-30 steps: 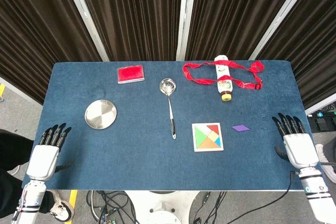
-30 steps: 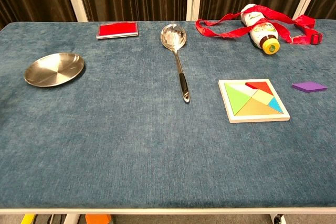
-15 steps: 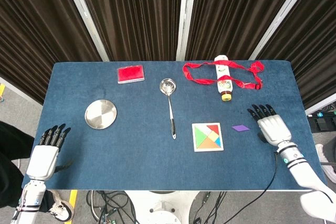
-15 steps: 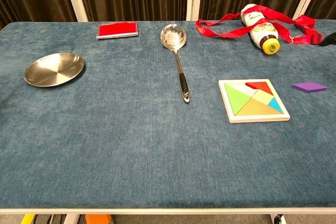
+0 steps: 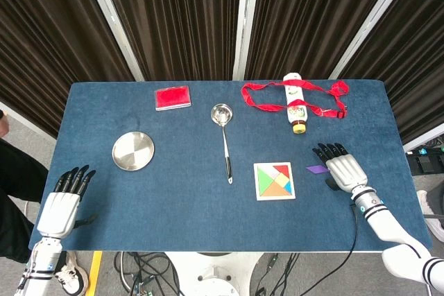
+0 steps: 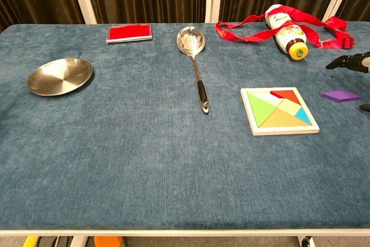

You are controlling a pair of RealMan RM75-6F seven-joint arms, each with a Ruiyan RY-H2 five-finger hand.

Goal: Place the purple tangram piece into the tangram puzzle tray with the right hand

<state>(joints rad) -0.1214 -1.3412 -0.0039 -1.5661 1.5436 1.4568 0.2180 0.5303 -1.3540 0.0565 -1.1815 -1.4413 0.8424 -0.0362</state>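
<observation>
Right hand (image 5: pixel 343 170): lower right of the head view, fingers spread above the desk (image 5: pixel 187 206), grasping nothing; its edge covers part of the purple piece.
Purple tangram piece (image 6: pixel 340 95): flat on the desk, just right of the tray, outside it.
Tangram puzzle tray (image 5: pixel 274 181): right of centre, coloured pieces seated inside.
Left hand (image 5: pixel 61 206): lower left corner of the head view, released, fingers apart, above the desk near its left edge.
Ladle (image 5: pixel 224 136): centre, left of the tray.

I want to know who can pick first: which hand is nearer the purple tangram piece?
Right. The right hand hovers at the purple tangram piece; the left hand is at the table's far left edge.
</observation>
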